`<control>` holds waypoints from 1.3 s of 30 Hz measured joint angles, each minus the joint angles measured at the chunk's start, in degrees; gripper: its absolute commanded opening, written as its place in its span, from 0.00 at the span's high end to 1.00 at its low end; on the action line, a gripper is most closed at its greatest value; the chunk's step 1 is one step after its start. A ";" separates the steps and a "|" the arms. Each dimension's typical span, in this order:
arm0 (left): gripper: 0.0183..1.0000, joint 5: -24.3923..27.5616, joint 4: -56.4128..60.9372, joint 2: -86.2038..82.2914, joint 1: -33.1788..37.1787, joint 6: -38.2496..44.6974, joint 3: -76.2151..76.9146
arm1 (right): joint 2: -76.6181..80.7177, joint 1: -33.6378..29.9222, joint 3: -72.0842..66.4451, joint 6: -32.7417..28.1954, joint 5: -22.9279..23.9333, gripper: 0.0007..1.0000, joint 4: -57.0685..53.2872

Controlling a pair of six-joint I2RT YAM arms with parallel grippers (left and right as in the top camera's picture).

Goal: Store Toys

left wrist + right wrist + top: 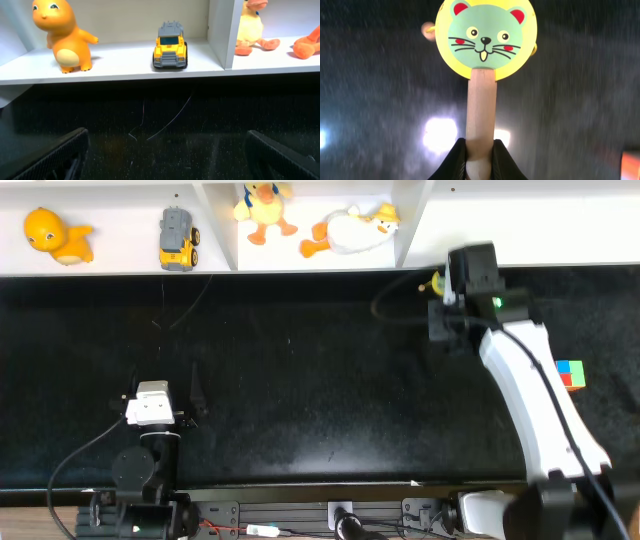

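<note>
Item: round yellow wooden rattle with green cat face (486,40). Handle clenched in right gripper (480,150) fingers, held over black table (300,380) near white shelf (300,270). Left gripper (167,155): fingers spread, holding nothing. Step, as judged: carrying. Next move: reach into a compartment and release.

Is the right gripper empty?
No, the right gripper is shut on the wooden handle of the rattle.
</note>
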 measured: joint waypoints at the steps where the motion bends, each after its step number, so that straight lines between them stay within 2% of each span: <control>1: 0.01 0.00 0.00 0.00 0.00 0.00 0.00 | 2.95 0.00 2.73 -1.42 0.31 0.93 0.24; 10: 0.00 0.02 0.00 0.00 0.00 0.00 0.00 | 16.13 0.00 17.97 -7.54 2.93 0.93 2.60; 21: 0.00 0.02 0.00 0.00 0.00 0.00 0.00 | 21.94 -0.48 20.22 -8.48 4.74 0.90 9.60; 24: 0.00 0.00 0.00 0.00 0.00 0.00 0.00 | 22.10 -0.48 20.22 -8.50 4.61 0.75 10.93; 28: 0.00 0.00 0.00 0.00 0.00 0.00 0.00 | 22.16 -0.52 20.22 -8.41 4.63 0.68 12.55; 31: 0.01 0.02 0.00 0.00 0.00 0.00 0.00 | 22.16 -0.55 20.22 -8.20 4.22 0.59 12.50; 35: 0.00 0.02 0.00 0.00 0.00 0.00 0.00 | 22.16 -0.61 20.24 -7.85 2.84 0.59 11.54; 39: 0.00 0.00 0.00 0.00 0.00 0.00 0.00 | 21.68 -0.20 20.28 -7.10 1.84 0.56 6.05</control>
